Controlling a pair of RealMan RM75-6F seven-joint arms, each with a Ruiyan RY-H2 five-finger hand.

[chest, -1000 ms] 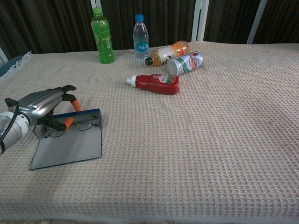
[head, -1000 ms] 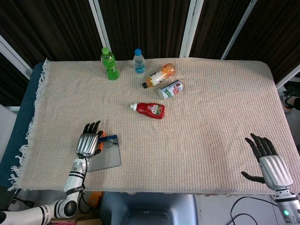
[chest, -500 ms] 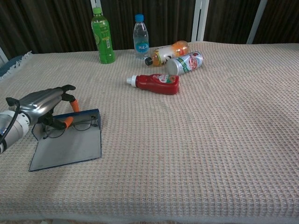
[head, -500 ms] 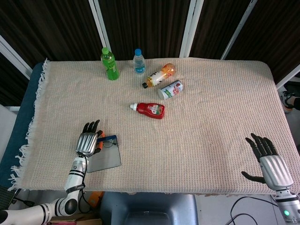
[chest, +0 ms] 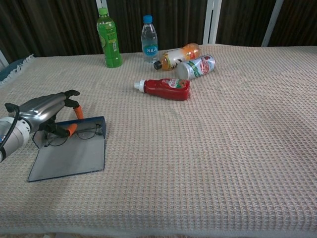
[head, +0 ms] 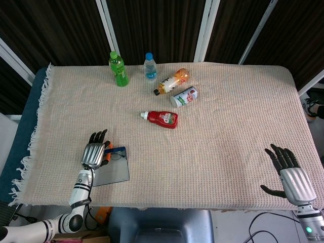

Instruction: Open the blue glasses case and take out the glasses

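The blue glasses case (chest: pixel 69 151) has slid a little toward the bench's left edge since a second ago, and the left robot hand (chest: pixel 43 113) has drawn back with it by about the same small amount. The case lies open and flat on the woven cloth (head: pixel 212 131) that covers the bench, its lid spread toward the near edge. The glasses (chest: pixel 74 133) lie at the far end of the case, their thin dark frames showing by the fingers. The left robot hand arches over that end with orange-tipped fingers curled down over the glasses; whether it actually grips the glasses I cannot tell from either view. The right robot hand (head: pixel 290 174) hangs over the near right corner of the bench, fingers spread and holding nothing; only the head view shows it. Well apart from the case, along the far side, stand a green bottle (head: pixel 118 69) and a clear water bottle (head: pixel 150 66). Near them lie an orange drink bottle (head: pixel 172 81), a can (head: pixel 184 96) just beside it, and a red ketchup bottle (head: pixel 161 118).
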